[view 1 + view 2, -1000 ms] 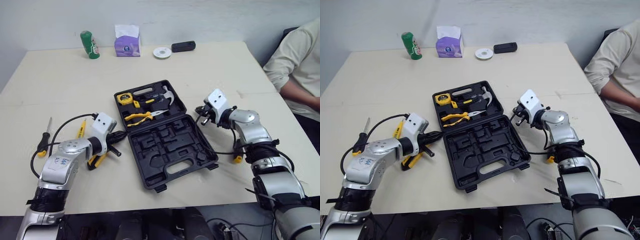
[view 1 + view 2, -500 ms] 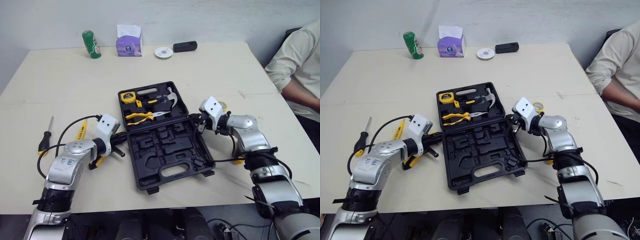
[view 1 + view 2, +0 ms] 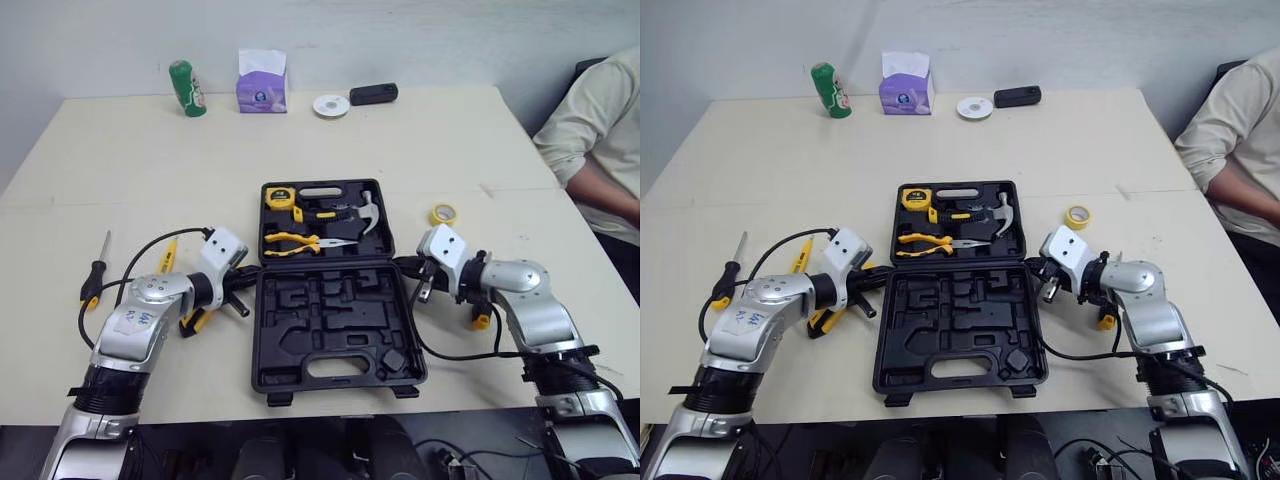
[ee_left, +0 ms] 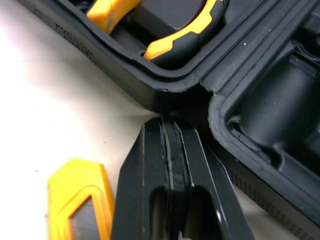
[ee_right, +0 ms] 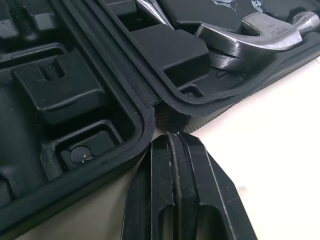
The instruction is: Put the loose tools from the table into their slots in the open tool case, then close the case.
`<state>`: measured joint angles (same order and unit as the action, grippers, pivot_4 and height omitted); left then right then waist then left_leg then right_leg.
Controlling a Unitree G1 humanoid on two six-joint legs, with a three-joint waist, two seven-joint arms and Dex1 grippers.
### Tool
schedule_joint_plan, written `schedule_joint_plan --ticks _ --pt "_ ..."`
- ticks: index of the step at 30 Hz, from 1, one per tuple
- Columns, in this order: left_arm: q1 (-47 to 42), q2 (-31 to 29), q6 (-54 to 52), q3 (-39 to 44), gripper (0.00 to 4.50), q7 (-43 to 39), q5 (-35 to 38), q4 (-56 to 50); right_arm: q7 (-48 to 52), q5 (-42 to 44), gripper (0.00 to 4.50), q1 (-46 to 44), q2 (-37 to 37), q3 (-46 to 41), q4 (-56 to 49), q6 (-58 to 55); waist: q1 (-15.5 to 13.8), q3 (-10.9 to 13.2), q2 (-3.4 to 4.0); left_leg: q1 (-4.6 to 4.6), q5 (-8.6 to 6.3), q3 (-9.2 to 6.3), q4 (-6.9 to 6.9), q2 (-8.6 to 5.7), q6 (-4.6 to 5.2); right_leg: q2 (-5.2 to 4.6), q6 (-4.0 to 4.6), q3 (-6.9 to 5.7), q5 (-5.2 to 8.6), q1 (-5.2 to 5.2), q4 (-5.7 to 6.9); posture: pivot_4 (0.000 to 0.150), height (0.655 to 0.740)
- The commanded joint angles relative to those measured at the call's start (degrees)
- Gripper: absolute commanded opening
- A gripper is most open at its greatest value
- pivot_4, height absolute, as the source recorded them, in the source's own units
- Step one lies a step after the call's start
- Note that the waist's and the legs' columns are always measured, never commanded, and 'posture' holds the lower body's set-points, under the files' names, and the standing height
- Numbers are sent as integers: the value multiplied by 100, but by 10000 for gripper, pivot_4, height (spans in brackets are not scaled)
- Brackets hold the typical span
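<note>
The black tool case [image 3: 335, 290] lies open at the table's middle, square to the front edge. Its far half holds a yellow tape measure [image 3: 279, 198], yellow-handled pliers [image 3: 300, 241] and a hammer [image 3: 365, 210]. The near half has bare moulded recesses. My left gripper [image 3: 243, 284] is shut, its tip against the hinge's left end [image 4: 170, 125]. My right gripper [image 3: 412, 273] is shut too, its tip touching the hinge's right end [image 5: 172, 137]. A black-handled screwdriver [image 3: 95, 275] and a yellow tool [image 3: 165, 257] lie loose at the left, and a yellow knife [image 4: 75, 200] lies by my left gripper.
A yellow tape roll [image 3: 443, 214] lies right of the case, and a small yellow piece [image 3: 481, 321] by my right arm. At the far edge stand a green can [image 3: 187, 88], a tissue box [image 3: 261, 82], a white disc [image 3: 326, 104] and a black device [image 3: 373, 93]. A person [image 3: 600, 130] sits at the right.
The case has turned from skewed to square with the table edge. My right gripper swung toward me along the case's right side; my left gripper stayed at the hinge's left end.
</note>
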<state>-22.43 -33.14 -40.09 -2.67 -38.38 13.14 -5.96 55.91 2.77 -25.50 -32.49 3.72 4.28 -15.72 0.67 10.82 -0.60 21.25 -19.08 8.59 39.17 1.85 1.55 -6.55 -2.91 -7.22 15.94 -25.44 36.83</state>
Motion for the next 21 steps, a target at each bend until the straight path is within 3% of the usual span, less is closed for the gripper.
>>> schedule_joint_plan --ticks 1,9,21 --pt "-266 213 419 -428 703 -464 101 -88 116 335 0 100 166 240 -800 -145 -31 0 -1 0 0 0 0 -1 0 0 0 0 0 0 0 1500 7316" --pt "-370 187 780 -460 703 -504 -342 426 -294 114 0 290 156 205 -819 -361 -56 -4 -7 -4 0 1 1 -2 0 0 0 0 0 4 -1 1500 7316" --pt "-265 286 847 -334 703 -431 -409 369 -428 58 0 314 48 202 -841 -408 -66 -8 -13 -7 1 -2 1 -4 2 -4 0 -3 0 9 -6 1500 7316"
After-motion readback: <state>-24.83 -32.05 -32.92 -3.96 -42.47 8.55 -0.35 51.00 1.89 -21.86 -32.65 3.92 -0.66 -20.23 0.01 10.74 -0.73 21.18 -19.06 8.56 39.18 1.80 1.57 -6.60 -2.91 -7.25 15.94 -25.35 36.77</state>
